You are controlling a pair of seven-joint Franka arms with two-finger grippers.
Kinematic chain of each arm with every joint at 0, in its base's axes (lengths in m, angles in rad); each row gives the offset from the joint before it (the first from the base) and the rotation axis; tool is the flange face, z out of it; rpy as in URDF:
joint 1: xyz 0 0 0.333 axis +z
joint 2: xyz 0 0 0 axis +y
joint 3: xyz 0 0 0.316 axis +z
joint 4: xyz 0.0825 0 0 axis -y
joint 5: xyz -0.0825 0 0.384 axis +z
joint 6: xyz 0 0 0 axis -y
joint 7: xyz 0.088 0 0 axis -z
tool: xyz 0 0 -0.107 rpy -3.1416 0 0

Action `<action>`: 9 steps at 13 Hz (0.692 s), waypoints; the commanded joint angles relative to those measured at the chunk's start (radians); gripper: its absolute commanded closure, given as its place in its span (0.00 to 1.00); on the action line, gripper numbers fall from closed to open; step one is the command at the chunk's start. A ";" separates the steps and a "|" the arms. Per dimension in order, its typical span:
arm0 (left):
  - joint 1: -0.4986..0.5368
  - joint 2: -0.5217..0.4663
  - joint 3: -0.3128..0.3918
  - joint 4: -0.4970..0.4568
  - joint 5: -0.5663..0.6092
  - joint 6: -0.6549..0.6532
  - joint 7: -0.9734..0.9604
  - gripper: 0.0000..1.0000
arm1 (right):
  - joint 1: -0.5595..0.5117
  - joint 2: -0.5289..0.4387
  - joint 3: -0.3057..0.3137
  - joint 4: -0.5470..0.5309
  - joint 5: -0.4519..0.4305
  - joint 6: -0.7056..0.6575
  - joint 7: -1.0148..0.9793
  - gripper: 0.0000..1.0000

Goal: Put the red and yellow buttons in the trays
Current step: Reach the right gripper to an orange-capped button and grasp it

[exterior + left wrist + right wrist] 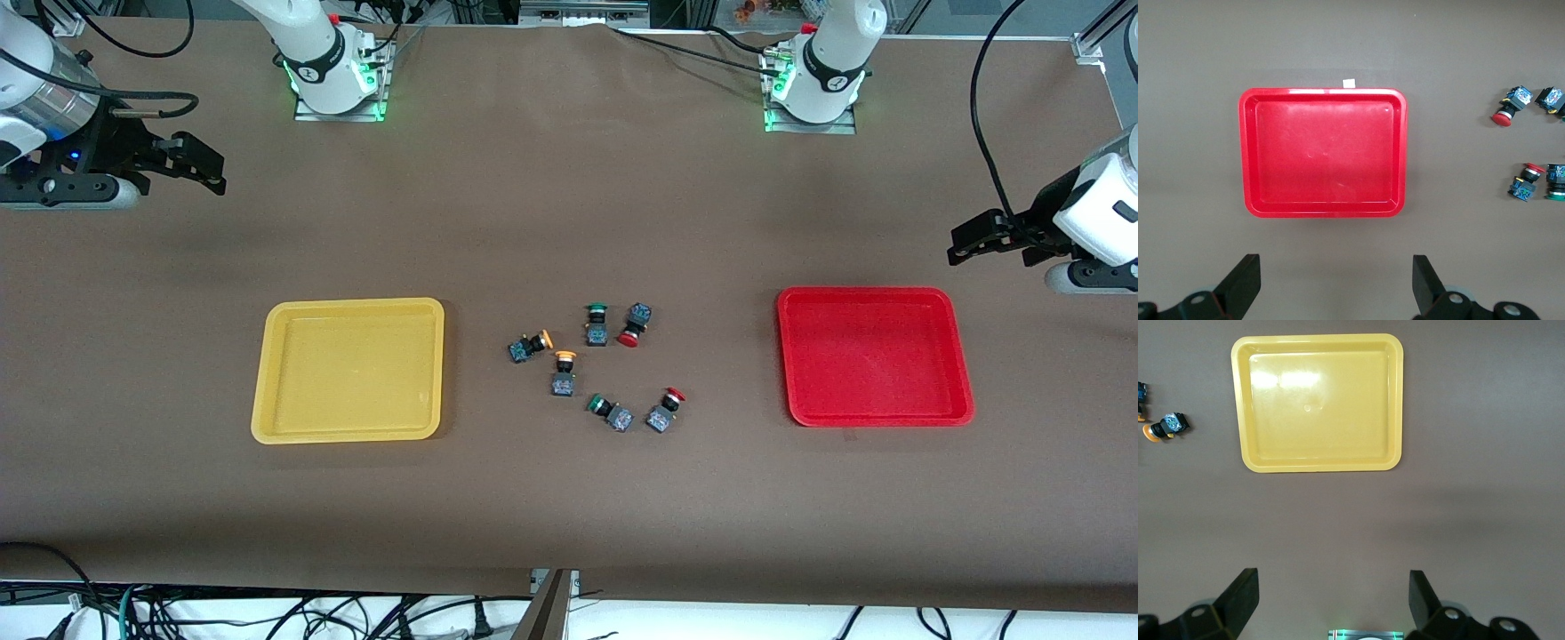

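Though both arms wait, bodies cropped offscreen

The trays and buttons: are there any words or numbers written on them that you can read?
None can be read.
Yellow tray: no writing.
Red tray: no writing; a small white tag at its rim looks blank.
Buttons: marks on their bodies too small to read.
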 commanded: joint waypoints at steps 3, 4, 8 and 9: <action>-0.003 0.013 0.004 0.032 -0.026 -0.018 -0.005 0.00 | -0.022 0.020 0.019 0.035 -0.016 -0.015 -0.035 0.01; -0.003 0.013 0.002 0.032 -0.026 -0.018 -0.005 0.00 | -0.022 0.019 0.019 0.034 -0.013 -0.015 -0.036 0.01; -0.003 0.013 0.002 0.032 -0.026 -0.018 -0.005 0.00 | -0.024 0.019 0.017 0.029 -0.008 -0.017 -0.156 0.01; -0.002 0.013 0.002 0.032 -0.026 -0.018 -0.005 0.00 | -0.024 0.019 0.017 0.029 -0.007 -0.015 -0.157 0.00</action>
